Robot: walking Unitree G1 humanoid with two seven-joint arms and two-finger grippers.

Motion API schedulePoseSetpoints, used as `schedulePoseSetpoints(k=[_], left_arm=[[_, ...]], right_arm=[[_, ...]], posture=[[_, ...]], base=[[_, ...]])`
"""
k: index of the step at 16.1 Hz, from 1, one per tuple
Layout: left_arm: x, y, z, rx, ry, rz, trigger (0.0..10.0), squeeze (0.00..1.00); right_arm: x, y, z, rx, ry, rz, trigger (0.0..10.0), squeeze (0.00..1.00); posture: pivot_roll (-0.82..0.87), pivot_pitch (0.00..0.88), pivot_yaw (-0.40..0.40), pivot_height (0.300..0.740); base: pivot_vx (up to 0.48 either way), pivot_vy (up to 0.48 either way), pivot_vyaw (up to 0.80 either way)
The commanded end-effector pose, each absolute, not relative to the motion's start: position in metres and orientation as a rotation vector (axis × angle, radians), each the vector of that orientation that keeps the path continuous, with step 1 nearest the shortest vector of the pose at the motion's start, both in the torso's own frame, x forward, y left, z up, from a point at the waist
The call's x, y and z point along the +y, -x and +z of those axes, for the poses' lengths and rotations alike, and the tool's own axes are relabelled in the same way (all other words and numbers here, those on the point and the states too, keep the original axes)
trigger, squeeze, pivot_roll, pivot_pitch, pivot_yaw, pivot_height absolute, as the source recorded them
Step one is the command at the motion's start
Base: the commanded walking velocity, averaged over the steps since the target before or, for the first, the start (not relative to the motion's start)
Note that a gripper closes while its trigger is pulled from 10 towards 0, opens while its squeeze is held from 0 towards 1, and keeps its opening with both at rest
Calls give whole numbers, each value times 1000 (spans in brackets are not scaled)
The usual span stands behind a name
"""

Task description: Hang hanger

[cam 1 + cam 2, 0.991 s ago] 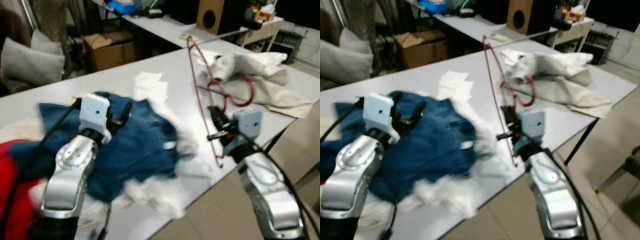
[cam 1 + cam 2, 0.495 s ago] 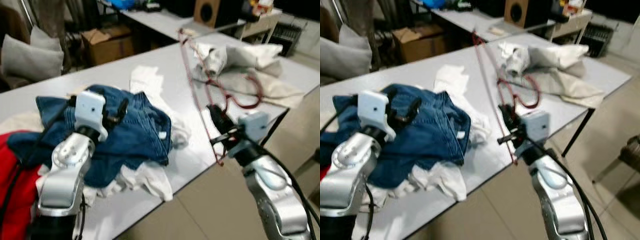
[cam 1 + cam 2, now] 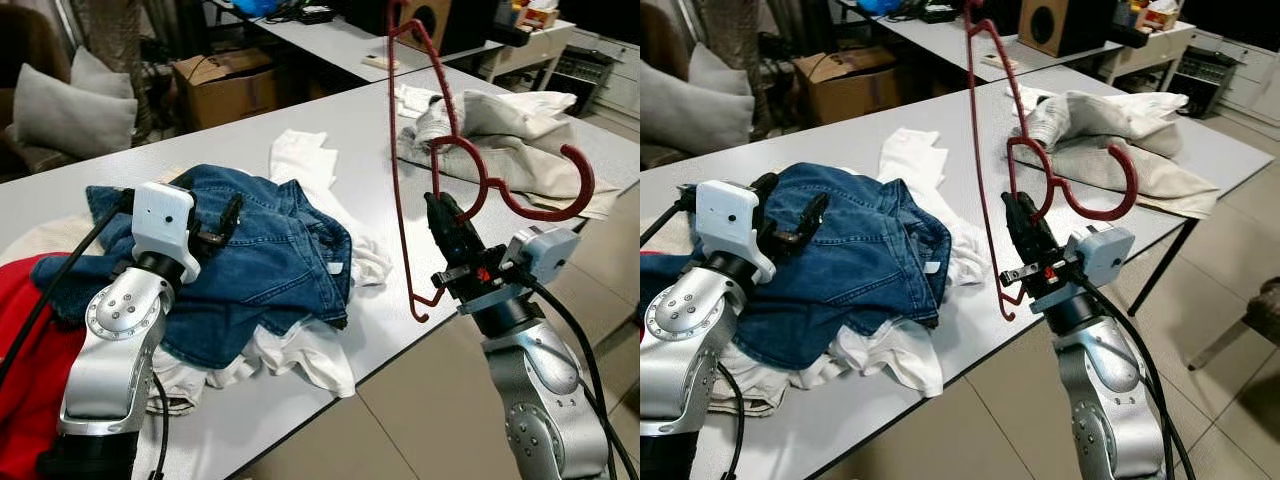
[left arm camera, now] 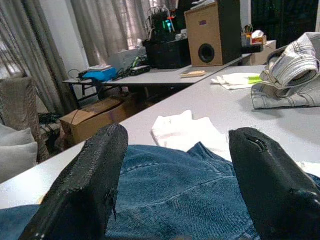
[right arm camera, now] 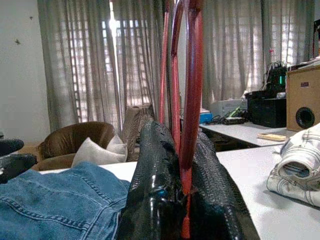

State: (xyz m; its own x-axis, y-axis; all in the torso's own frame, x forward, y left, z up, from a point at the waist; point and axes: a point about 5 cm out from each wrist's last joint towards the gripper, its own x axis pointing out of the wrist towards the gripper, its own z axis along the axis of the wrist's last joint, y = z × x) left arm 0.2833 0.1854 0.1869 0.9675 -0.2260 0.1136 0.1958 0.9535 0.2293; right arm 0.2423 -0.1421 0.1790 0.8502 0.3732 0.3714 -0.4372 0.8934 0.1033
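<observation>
The right gripper (image 3: 452,232) pinches the red hanger (image 3: 400,170) upright, hook (image 3: 540,195) pointing right; left gripper (image 3: 222,222) jaws spread above the jeans (image 3: 270,270).

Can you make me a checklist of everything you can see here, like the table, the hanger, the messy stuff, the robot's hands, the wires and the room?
Surface: long grey table, partly covered with clothes.
Job's things: dark red plastic hanger with a big hook, lifted off the table, standing upright and not yet hung.
Clutter: crumpled blue denim jeans on white cloth; red garment at the table's left end; beige and white laundry heap at the far right.
Grippers: right gripper shut on the hanger; left gripper open above the jeans, holding nothing.
Cables: black cables run along both arms.
Surroundings: brown cardboard box, wooden speaker, grey cushions, tiled floor.
</observation>
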Motion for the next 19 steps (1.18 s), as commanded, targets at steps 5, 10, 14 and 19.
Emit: schedulePoseSetpoints(k=[5, 10, 14, 19], left_arm=[[193, -281, 193, -136, -219, -226, 10000, 0], [196, -277, 192, -127, -197, -199, 10000, 0], [185, -269, 189, -124, -163, -230, 10000, 0], [173, -264, 185, -112, -185, -271, 10000, 0]], right_arm=[[-167, -261, 169, -188, -101, 275, 10000, 0], [-171, -258, 177, -139, -110, 359, 10000, 0], [-168, -250, 170, -79, -35, 409, 10000, 0], [-165, -246, 164, -50, -48, 428, 10000, 0]], posture=[[-101, 0, 17, 740], [-103, 0, 19, 740], [-108, 0, 22, 740], [-105, 0, 18, 740]], base=[[0, 0, 0], [0, -52, 0], [0, -478, 600], [0, -462, 433]])
